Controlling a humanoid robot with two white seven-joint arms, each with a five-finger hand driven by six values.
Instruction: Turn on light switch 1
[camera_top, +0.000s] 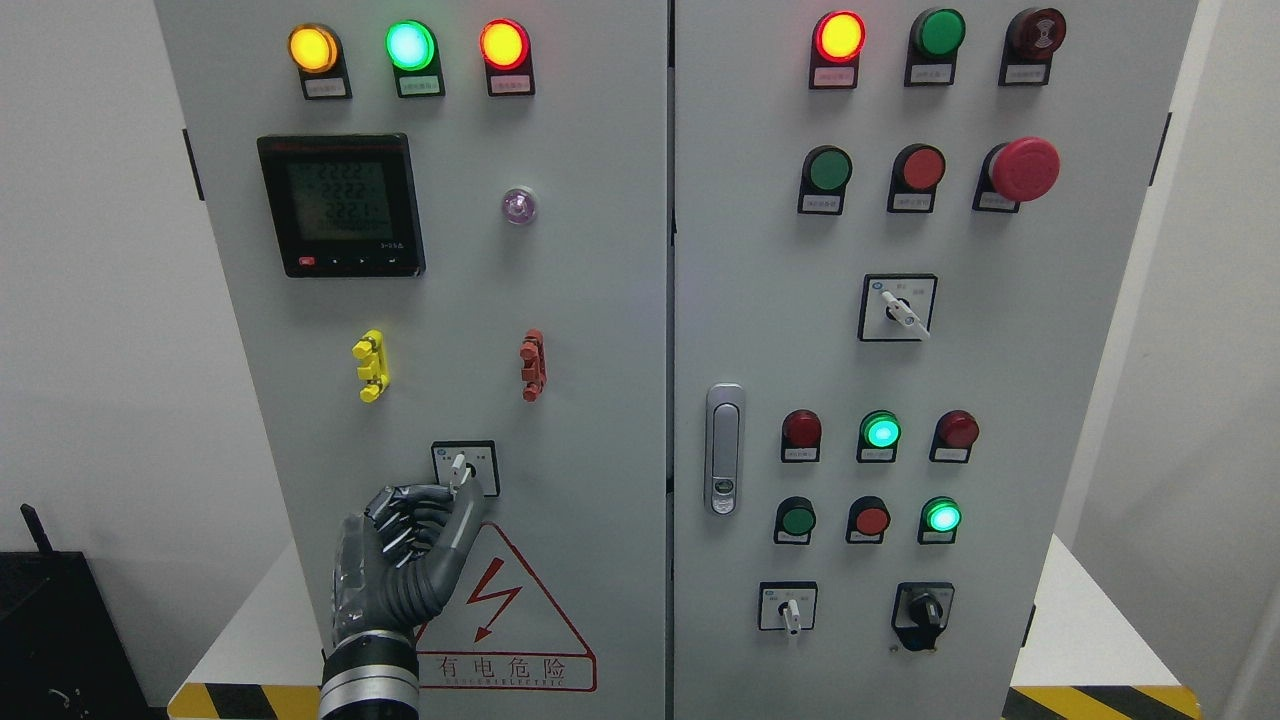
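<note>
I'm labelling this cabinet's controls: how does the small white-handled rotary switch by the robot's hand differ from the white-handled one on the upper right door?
The lower-left white-handled rotary switch has its handle pointing up, slightly tilted; the upper-right white-handled rotary switch has its handle angled down to the right. The left hand reaches the lower-left switch, fingers curled beside its handle; nothing is near the upper-right one. The upper-right plate looks larger. Both sit on square black-framed plates.

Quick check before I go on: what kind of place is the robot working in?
Probably an industrial electrical room or training bay. It faces a grey control cabinet with indicator lamps, a digital meter and a red emergency stop button. The left hand is at a rotary switch.
</note>
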